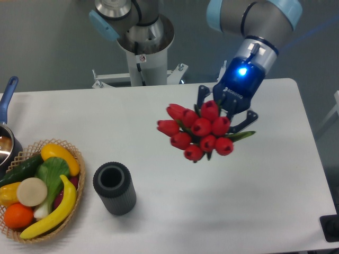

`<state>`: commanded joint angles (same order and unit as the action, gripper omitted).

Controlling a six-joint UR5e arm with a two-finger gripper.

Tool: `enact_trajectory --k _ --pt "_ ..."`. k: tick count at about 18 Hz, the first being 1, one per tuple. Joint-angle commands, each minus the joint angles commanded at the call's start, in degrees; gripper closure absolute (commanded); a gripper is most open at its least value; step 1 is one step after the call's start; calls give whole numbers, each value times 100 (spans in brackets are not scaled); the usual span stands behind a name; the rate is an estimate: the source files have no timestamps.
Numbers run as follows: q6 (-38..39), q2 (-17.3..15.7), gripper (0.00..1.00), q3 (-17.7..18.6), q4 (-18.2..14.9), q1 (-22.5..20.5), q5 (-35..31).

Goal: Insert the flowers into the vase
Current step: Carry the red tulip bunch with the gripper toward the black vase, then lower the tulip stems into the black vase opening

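Observation:
The flowers [198, 131], a bunch of red tulip buds with green leaves, hang in the air above the right half of the white table [159, 111]. My gripper [229, 115] is shut on the flowers' stems, behind and to the right of the buds; the stems themselves are mostly hidden by the buds and fingers. The vase [114, 187], a dark grey ribbed cylinder with a thick round rim, stands upright and empty at the front left of the table. The flowers are well to the right of the vase and higher up.
A wicker basket [74, 159] of colourful fruit and vegetables sits just left of the vase. A blue-handled metal pot [6, 138] is at the left edge. The robot's base pedestal [144, 53] stands behind the table.

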<state>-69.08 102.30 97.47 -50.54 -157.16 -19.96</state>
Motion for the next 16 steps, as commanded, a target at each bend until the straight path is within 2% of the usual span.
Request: enact_trajectory --k 4,10,16 --pt "9 18 59 -70 0 404 281" --pt "-9 211 59 -97 62 782 1300" --pt "-26 281 59 9 70 950 1977"
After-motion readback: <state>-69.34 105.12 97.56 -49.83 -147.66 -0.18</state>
